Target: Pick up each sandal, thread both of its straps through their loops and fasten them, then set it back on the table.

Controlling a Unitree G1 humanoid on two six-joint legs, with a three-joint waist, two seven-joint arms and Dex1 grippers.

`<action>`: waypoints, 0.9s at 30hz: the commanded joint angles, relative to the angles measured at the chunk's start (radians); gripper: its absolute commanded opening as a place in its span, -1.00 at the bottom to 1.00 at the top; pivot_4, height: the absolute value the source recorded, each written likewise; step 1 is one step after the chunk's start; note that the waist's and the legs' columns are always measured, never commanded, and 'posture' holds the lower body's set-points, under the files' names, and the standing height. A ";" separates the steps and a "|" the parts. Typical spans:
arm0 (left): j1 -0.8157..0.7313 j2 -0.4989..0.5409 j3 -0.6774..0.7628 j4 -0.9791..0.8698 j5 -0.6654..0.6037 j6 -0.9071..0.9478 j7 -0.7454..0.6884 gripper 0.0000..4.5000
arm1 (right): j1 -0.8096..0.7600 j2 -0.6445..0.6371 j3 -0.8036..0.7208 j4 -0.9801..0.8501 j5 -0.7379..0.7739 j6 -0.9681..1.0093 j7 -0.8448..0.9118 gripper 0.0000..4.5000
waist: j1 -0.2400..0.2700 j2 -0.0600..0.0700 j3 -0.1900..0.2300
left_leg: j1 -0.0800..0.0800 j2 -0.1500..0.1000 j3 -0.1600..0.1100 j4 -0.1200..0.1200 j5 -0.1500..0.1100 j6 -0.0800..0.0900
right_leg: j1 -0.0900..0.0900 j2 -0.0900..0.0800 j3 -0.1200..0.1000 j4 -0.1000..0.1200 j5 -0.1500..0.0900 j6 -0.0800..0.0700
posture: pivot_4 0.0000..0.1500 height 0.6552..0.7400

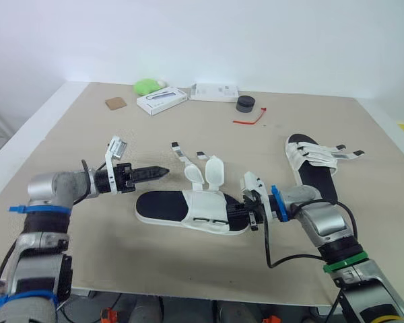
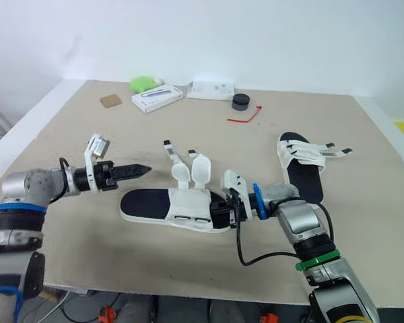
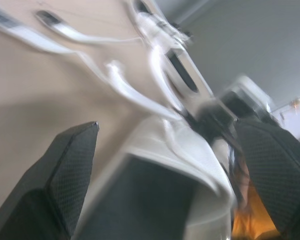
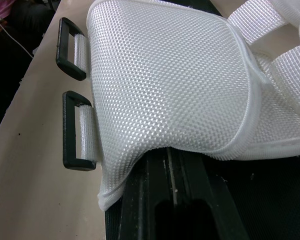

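A white sandal with a black insole [image 1: 182,207] lies mid-table, and its two straps [image 1: 180,153] are loose and spread toward the back. Two black loops [image 4: 76,131] hang on its near side. My left gripper [image 1: 155,172] hovers just above the table, left of the strap flaps [image 1: 214,171]. The left wrist view shows its fingers [image 3: 65,175] spread open around nothing. My right gripper [image 1: 246,215] is at the sandal's right end. Its black fingers [image 4: 172,190] are pressed together and tucked under the edge of the mesh upper [image 4: 170,75]. The second sandal [image 1: 314,163] lies further right.
Along the table's back lie a green object [image 1: 147,85], two white boxes [image 1: 161,99] [image 1: 214,91], a black round thing [image 1: 245,103], a red tie [image 1: 249,120] and a brown square [image 1: 116,103]. The table's front edge [image 1: 188,293] is well clear of the sandal.
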 commanded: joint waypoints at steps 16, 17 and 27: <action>-0.350 -0.223 0.181 0.623 0.079 -0.256 0.319 0.98 | 0.066 0.015 0.052 -0.015 -0.042 0.070 -0.050 -1.00 | -0.002 -0.003 0.002 | 0.000 0.000 0.000 -0.003 -0.001 -0.002 | -0.001 0.001 0.000 0.000 0.000 0.004 | 1.00 1.00; -0.360 -0.234 0.193 0.644 0.082 -0.281 0.343 0.98 | 0.065 0.015 0.052 -0.015 -0.042 0.070 -0.051 -1.00 | -0.002 -0.003 0.002 | 0.000 0.000 0.000 -0.004 -0.001 -0.002 | -0.001 0.001 0.000 0.000 0.000 0.004 | 1.00 1.00; -0.392 -0.273 0.283 0.724 0.096 -0.452 0.501 0.20 | 0.066 0.018 0.054 -0.022 -0.043 0.074 -0.053 -1.00 | -0.004 -0.003 0.002 | 0.000 0.000 0.000 -0.006 0.000 -0.003 | 0.001 0.002 0.001 0.000 0.001 0.004 | 1.00 1.00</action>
